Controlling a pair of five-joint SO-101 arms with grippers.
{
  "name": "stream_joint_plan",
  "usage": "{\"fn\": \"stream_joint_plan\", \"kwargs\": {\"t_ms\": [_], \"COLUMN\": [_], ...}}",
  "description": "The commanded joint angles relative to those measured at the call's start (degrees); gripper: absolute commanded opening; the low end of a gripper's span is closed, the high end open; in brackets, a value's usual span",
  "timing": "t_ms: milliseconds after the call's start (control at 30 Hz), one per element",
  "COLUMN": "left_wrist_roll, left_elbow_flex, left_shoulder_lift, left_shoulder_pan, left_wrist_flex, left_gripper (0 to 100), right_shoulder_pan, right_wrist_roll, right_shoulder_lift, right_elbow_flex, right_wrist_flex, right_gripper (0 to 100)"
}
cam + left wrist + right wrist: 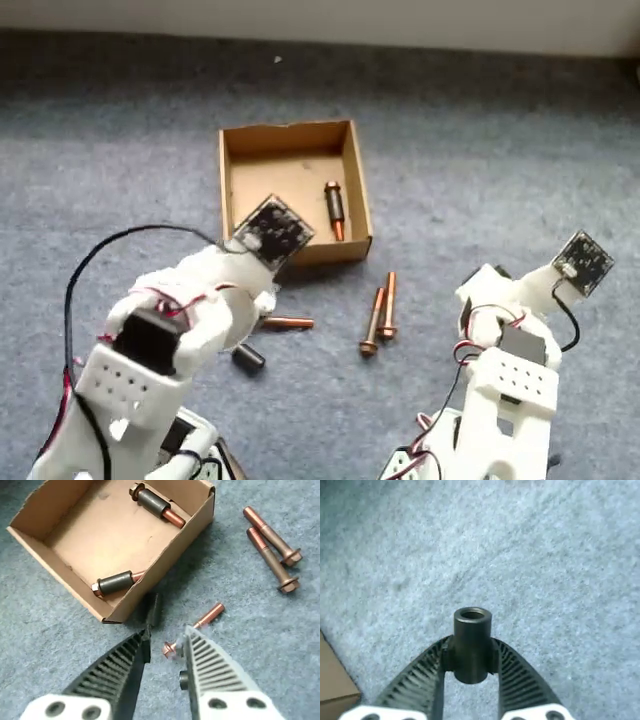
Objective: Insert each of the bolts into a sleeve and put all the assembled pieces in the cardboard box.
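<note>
Sleeve (471, 635), held bore-up in clamped right gripper (470, 655), apparently ready for insertion; left gripper (166, 636), jaws parted and empty, poised over loose bolt (207, 616), likely for pickup.

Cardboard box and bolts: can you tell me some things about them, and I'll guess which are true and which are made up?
1. Two assembled pieces lie in the cardboard box. True.
2. The right gripper is empty. False: it is shut on a sleeve.
3. Three loose bolts lie on the carpet outside the box. True.
4. The left gripper is squeezing a bolt. False: it is open, just above the nearest bolt, which lies on the carpet.
</note>
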Motion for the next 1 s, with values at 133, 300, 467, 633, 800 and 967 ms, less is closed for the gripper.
{"fn": "stream_joint_plan", "kwargs": {"t_ms": [133,300,467,633,800,967], "left_wrist_roll": [10.11,17.14,24.0,27.34,28.31,28.31], "left_elbow_flex": [-13.32,-16.84,-18.68,-22.29,-26.51,-30.2], "left_shoulder_lift": [24.13,35.91,46.81,54.9,60.62,66.33], "left_shoulder_pan": [8.4,11.47,12.53,14.11,16.75,18.59], "left_wrist_flex": [-7.74,-13.36,-20.31,-22.59,-22.24,-22.33], "left_gripper": [18,18,18,19,19,19], "right_shoulder_pan": [3.38,5.41,8.31,8.66,8.57,8.57], "right_wrist_roll": [-0.7,-0.7,-3.96,-3.96,-3.96,-3.87], "right_shoulder_lift": [-1.54,-1.98,-2.07,-2.07,-2.07,-2.07], "right_elbow_flex": [-0.48,-0.48,-0.92,-0.92,-0.92,-0.92], "right_wrist_flex": [-2.42,-2.42,-2.42,-2.42,-2.42,-2.42], "right_gripper": [0.5,0.5,0.5,0.5,0.5,0.5]}}
